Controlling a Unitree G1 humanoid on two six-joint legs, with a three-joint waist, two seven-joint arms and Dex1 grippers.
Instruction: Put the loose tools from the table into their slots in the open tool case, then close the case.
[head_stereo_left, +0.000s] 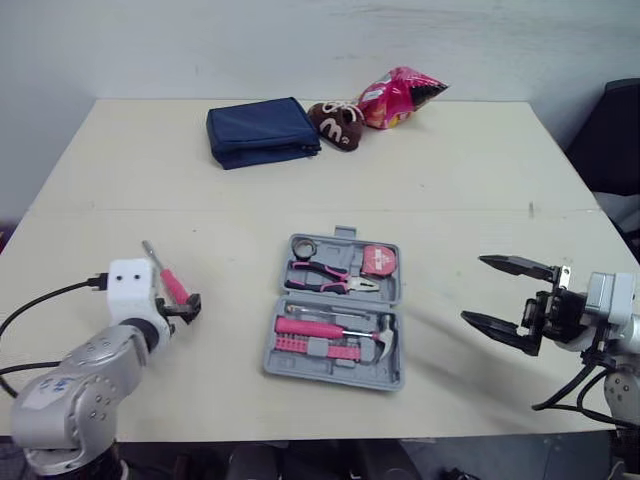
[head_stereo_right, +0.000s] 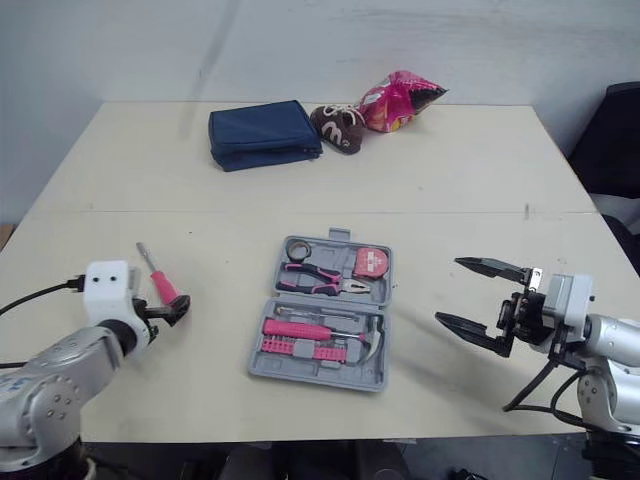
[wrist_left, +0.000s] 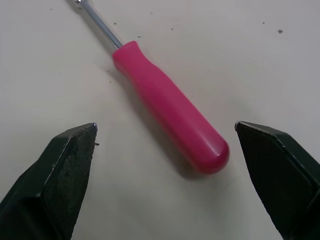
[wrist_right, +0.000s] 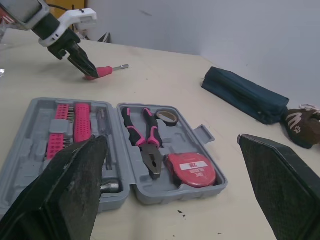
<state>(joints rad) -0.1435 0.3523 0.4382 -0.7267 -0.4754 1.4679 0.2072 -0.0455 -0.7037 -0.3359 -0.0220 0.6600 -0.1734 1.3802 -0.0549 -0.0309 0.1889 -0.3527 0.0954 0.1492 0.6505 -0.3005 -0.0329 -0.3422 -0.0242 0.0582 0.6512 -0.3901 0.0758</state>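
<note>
Screwdriver (head_stereo_left: 172, 284): loose on table (head_stereo_left: 450, 180), left of open case (head_stereo_left: 330, 374). Left gripper (wrist_left: 165, 126): fingers spread, straddling handle (wrist_left: 170, 107), no contact. Right gripper (head_stereo_left: 474, 289): spread, empty, right of case. Screwdriver likely light, rigid; smooth handle may roll. Best hold: mid-handle.

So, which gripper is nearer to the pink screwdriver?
Left. The left gripper is open over the handle end of the screwdriver; the right gripper is open beyond the tool case.
</note>
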